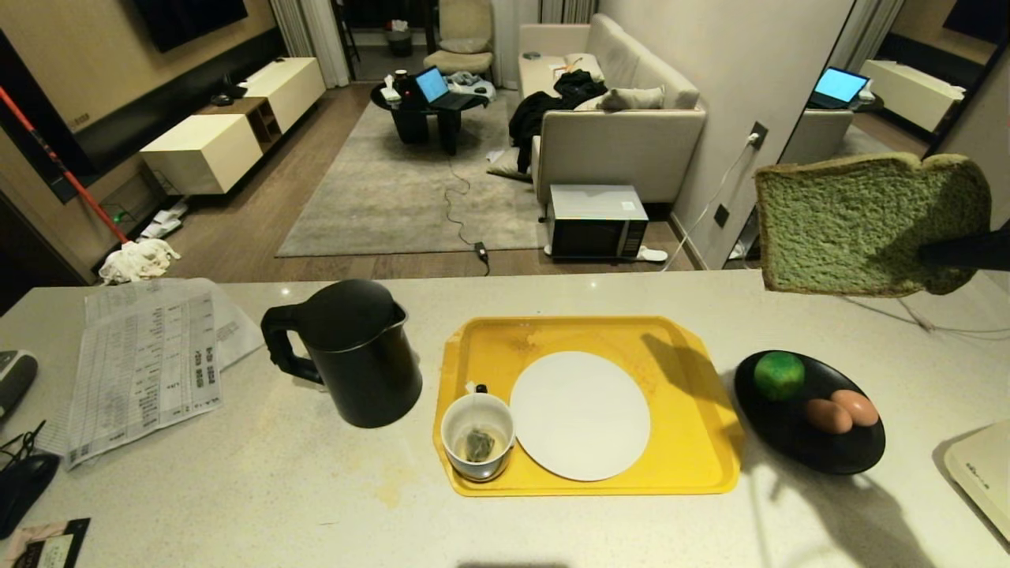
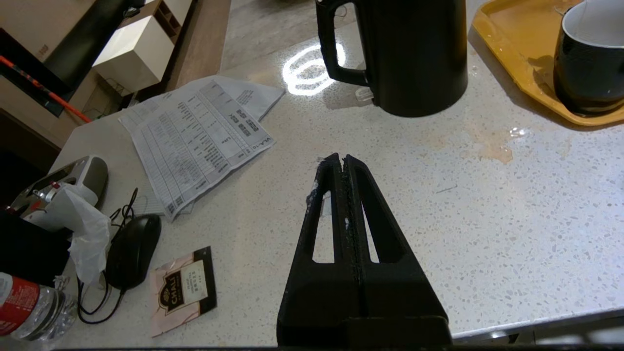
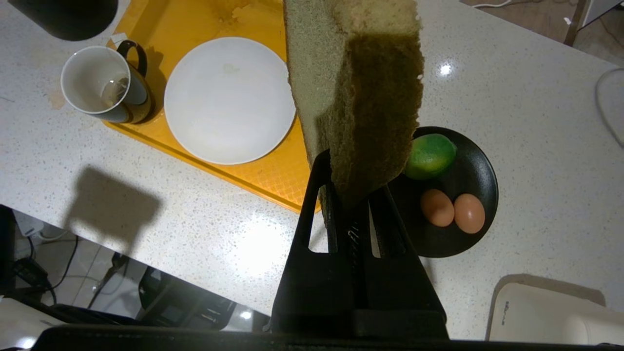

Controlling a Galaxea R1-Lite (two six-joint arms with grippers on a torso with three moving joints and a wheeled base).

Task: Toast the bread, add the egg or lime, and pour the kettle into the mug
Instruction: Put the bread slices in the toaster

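Your right hand (image 3: pixel 352 195) is clamped on the lower corner of the bread (image 1: pixel 868 225), holding it high above the right side of the tabletop (image 1: pixel 237 489), over the black dish (image 1: pixel 789 442) with the lime (image 1: pixel 779 375) and two eggs (image 1: pixel 841 412). Up there it clears everything, so you can swing it anywhere without clipping the kettle (image 1: pixel 355 355) or mug (image 1: pixel 477 446). My guess is it's headed for the white plate (image 1: pixel 580 414) on the yellow tray (image 1: pixel 694 465), since the plate is bare. The mug already has a teabag, with the kettle just left of the tray, handle pointing left.

Your left hand (image 2: pixel 342 161) is shut on nothing, parked over bare tabletop near the kettle.

Hard to tell: only the tips of the right hand show in the head view, and the white appliance (image 1: pixel 982 473) at the near right is cut off, so I can't say if that's the toaster. Only two eggs visible.
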